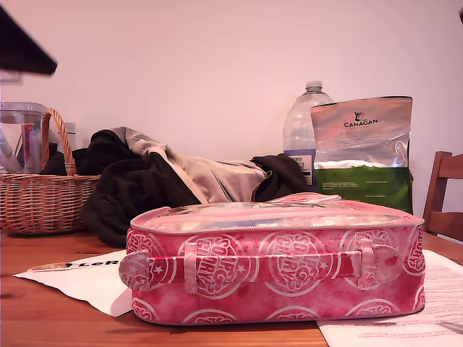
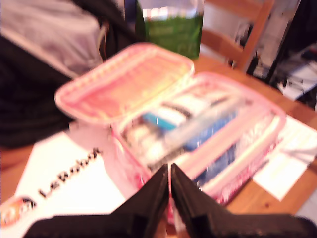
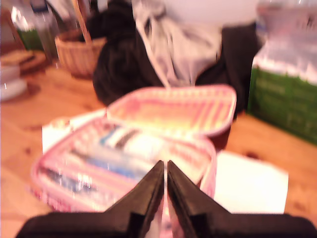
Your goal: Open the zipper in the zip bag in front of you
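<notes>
Wooden table [image 1: 43,318] carries zip bag [image 1: 275,271], papers [image 1: 79,278], basket [image 1: 43,195]

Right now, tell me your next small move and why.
Probably just lift clear; the zipper looks done. In both wrist views the bag has its lid flipped open with the contents showing, and my first gripper and my second gripper hang shut above it, holding nothing.

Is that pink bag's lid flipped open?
Yes. In the first wrist view the pink bag has its lid folded back, with blurred items showing inside.
</notes>
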You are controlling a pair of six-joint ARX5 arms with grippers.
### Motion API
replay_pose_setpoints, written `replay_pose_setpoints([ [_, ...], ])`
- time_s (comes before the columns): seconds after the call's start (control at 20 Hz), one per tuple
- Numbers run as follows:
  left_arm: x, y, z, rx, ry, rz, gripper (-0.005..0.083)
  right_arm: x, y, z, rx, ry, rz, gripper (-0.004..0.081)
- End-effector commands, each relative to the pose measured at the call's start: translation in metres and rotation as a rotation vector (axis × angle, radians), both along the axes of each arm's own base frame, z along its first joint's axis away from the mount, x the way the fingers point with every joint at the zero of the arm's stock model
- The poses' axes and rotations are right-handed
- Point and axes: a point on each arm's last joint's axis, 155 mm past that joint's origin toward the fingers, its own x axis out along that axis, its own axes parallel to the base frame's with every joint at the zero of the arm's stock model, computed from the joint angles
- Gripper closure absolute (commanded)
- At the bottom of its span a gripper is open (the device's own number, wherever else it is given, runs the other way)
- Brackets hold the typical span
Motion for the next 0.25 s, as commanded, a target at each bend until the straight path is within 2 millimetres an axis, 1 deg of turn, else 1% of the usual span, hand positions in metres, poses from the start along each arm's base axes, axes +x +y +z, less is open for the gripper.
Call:
replay_pose_setpoints([
  [0.0, -0.001, 0.001, -0.008, 0.011, 0.025, 0.003, 0.0795, -0.003, -0.001, -0.012, -0.018, 0.045, 0.003, 0.0781],
  [0.15, -0.005, 0.003, -0.017, 0.028, 0.059, 0.003, 0.0795, -0.01, -0.004, -0.029, -0.049, 0.115, 0.003, 0.078],
  [0.2, -0.006, 0.004, -0.02, 0.033, 0.069, 0.003, 0.0795, -0.01, -0.004, -0.03, -0.05, 0.116, 0.003, 0.078],
])
